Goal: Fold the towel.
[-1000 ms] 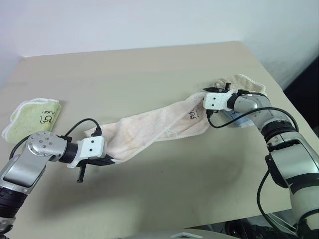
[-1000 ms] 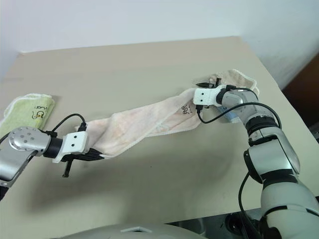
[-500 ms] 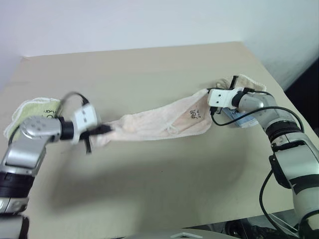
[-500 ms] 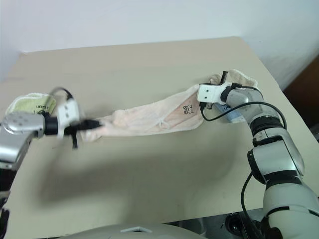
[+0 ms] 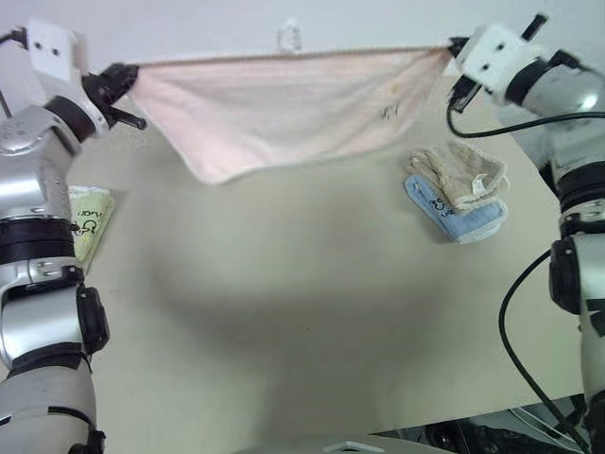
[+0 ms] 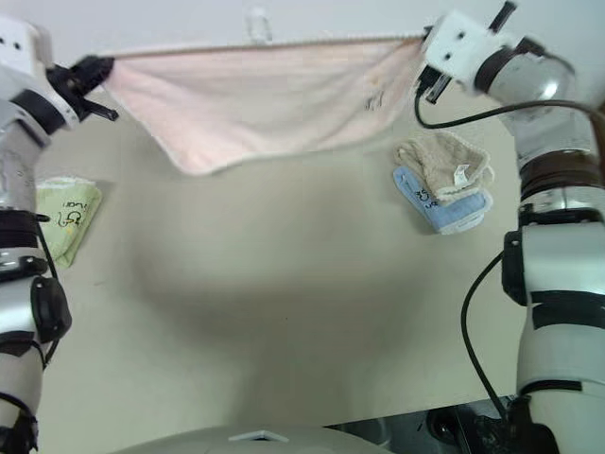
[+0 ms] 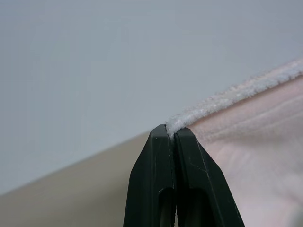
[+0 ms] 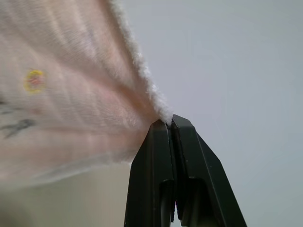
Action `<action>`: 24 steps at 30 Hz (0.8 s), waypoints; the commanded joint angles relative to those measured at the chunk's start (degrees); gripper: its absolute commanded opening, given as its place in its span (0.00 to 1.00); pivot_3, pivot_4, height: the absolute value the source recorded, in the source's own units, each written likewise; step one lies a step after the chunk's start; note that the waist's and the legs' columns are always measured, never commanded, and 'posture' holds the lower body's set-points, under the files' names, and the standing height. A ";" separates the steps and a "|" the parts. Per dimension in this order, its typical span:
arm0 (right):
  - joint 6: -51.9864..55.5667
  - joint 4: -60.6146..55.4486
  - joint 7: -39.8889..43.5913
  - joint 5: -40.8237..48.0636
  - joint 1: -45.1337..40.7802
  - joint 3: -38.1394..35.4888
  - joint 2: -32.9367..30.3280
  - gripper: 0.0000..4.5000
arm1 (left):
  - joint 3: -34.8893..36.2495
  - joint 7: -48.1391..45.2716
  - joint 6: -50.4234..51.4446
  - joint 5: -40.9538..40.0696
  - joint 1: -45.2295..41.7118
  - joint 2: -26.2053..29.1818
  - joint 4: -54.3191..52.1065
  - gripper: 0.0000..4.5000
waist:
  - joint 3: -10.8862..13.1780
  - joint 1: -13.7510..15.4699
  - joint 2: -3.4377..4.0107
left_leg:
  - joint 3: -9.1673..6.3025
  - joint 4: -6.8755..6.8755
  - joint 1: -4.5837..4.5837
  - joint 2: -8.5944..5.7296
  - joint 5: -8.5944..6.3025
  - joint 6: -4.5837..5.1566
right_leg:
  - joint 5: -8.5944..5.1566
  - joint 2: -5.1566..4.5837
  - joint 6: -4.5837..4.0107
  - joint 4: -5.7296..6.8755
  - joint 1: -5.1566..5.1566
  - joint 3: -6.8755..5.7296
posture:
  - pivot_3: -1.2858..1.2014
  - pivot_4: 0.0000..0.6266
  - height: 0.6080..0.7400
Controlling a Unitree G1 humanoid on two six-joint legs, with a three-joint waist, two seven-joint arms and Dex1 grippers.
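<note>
Across the bare beige counter point(image 5: 302, 312), a small stack of cloths, a folded beige terry cloth with white trim point(image 5: 460, 172) resting on a folded light blue cloth point(image 5: 452, 213), lies near the robot's right arm, while a folded light green cloth point(image 5: 90, 219) sits at the left edge beside the left arm. The green cloth and the blue one each carry a dark printed mark with a few small letters (too small to read).

Above and beyond them, the pale pink terry towel with white-stitched edges point(image 5: 284, 109) hangs in the air, spread between the two arms and clear of the counter. The left claw point(image 5: 123, 83) is clamped tight on one top corner, the right claw point(image 5: 452, 52) on the other; both wrist views show black fingers pinched together on the white hem. The top edge runs taut and nearly level, a small white loop point(image 5: 288, 34) standing up from it, while the lower edge sags lopsidedly toward the left.

A small dark printed mark point(image 5: 389, 111) on the towel near the right corner is illegible.

By the look of it, the towel is picked up and stretched open; no fold is made yet, and laying it down and doubling it over remain.
</note>
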 commanded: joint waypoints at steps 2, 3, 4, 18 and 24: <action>5.40 -12.30 14.51 10.75 8.34 -5.35 -4.73 0.00 | 4.82 -9.63 2.61 -6.16 7.39 5.33 -7.81 0.00 | 0.00 -0.03 0.00 | 0.03 0.02 -0.03 0.00 -0.03 0.06 | 0.00 -0.01 0.00 -0.03 -0.01 0.02 | 0.52 0.24 0.91; 7.80 -17.03 17.84 13.60 12.25 -6.14 -5.25 0.00 | 5.26 -12.26 3.81 -7.84 10.75 6.00 -10.52 0.00 | 0.00 0.01 0.00 | 0.05 0.03 -0.04 0.00 -0.04 0.07 | 0.00 -0.01 0.00 -0.02 -0.01 0.04 | 0.52 0.24 0.91; 10.77 -21.94 20.49 16.30 16.33 -6.87 -5.65 0.00 | 5.65 -14.44 4.80 -9.26 14.07 6.50 -13.11 0.00 | 0.00 0.04 0.01 | 0.05 0.04 -0.06 0.01 -0.04 0.07 | 0.00 -0.01 0.00 -0.01 -0.04 0.04 | 0.52 0.24 0.91; 42.65 -71.66 34.07 35.60 61.10 -12.66 -13.79 0.00 | 12.67 -26.48 14.52 -15.40 53.13 13.69 -37.43 0.00 | 0.00 1.96 0.05 | 0.08 0.31 0.38 0.33 -0.30 0.12 | -0.12 0.01 -0.23 0.11 0.28 0.14 | 0.52 0.24 0.91; 45.41 -71.96 36.63 36.69 60.77 -12.86 -15.40 0.00 | 12.81 -24.02 13.91 -13.18 54.38 13.67 -36.65 0.00 | 0.00 2.04 0.04 | 0.09 0.33 0.37 0.36 -0.29 0.10 | -0.13 0.00 -0.24 -0.03 0.34 0.11 | 0.52 0.24 0.91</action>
